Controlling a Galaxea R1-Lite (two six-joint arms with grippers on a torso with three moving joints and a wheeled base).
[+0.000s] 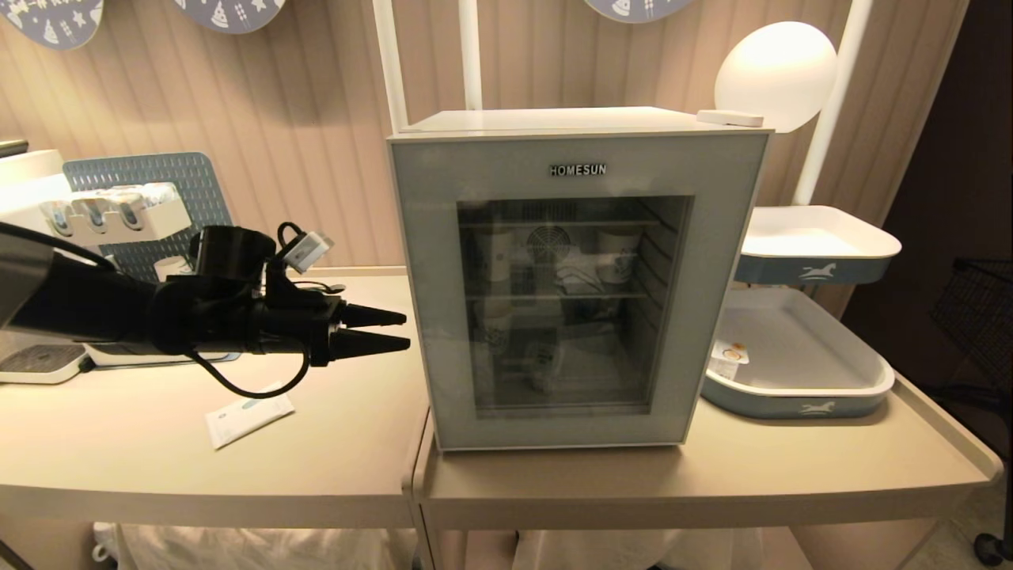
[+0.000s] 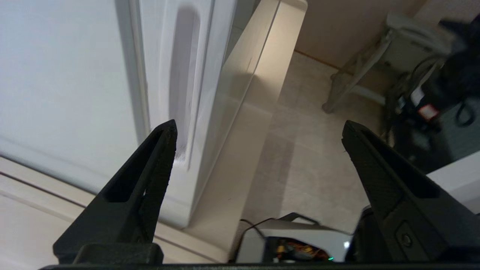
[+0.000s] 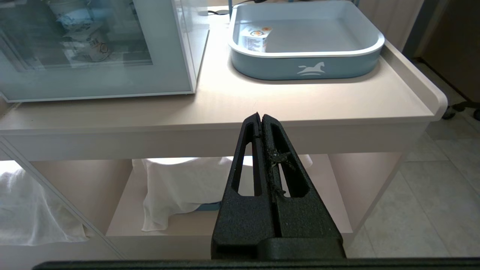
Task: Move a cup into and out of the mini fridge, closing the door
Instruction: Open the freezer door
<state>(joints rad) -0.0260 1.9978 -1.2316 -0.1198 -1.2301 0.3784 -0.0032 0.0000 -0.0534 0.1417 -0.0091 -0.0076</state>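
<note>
Left gripper (image 1: 396,330), jaws gaping and empty, is levelling beside the shut door (image 1: 574,289)'s edge recess just ahead, seemingly to pull it.

The left arm reaches in level from the left side of the head view, its gripper (image 1: 407,331) pointing sideways with the two dark tapered fingers (image 2: 150,168) spread wide and holding nothing. The right gripper (image 3: 261,117) hangs low, its fingers pressed together, empty.
</note>
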